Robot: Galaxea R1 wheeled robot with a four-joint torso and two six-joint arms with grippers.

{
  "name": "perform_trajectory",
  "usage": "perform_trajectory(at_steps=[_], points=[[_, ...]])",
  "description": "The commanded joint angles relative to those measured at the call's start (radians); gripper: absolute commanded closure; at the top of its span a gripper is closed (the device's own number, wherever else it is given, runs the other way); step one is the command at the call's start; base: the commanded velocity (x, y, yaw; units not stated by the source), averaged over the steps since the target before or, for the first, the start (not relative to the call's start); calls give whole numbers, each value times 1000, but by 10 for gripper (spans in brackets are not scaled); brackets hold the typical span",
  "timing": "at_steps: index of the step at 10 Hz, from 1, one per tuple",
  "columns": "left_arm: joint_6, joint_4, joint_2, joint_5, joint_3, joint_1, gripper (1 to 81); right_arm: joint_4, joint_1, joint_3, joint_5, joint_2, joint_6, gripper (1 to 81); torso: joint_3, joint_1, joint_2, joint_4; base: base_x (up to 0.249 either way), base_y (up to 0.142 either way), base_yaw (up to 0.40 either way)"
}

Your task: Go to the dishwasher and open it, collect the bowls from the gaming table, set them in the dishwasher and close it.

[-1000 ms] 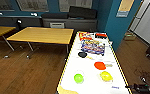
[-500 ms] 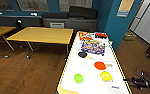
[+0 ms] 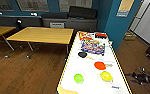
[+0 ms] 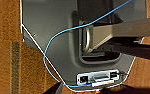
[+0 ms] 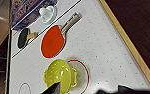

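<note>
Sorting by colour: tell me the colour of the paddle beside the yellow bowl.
Orange-red paddle, clearest in the right wrist view.

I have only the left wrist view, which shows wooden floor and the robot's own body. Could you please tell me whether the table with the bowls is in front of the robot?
Observer: Yes. The head view shows the long white table right ahead, with game boxes at its far end.
Operator: Which bowls are on it?
Observer: A green bowl and a yellow bowl sit near the close end, apart from each other.
Operator: Is anything close to the yellow one?
Observer: In the right wrist view, a red paddle lies right beside it.
</note>
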Motion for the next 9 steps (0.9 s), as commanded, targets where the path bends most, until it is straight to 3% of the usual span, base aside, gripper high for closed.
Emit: perform_trajectory(at_steps=[1, 9], points=[[4, -5, 6, 67, 0, -12, 10, 49, 40, -85, -32, 57, 25, 10, 0, 0, 0, 0, 0, 0, 0], [3, -7, 0, 67, 0, -17, 10, 72, 89, -210, -48, 190, 41, 10, 0, 0, 1, 0, 0, 0, 0]])
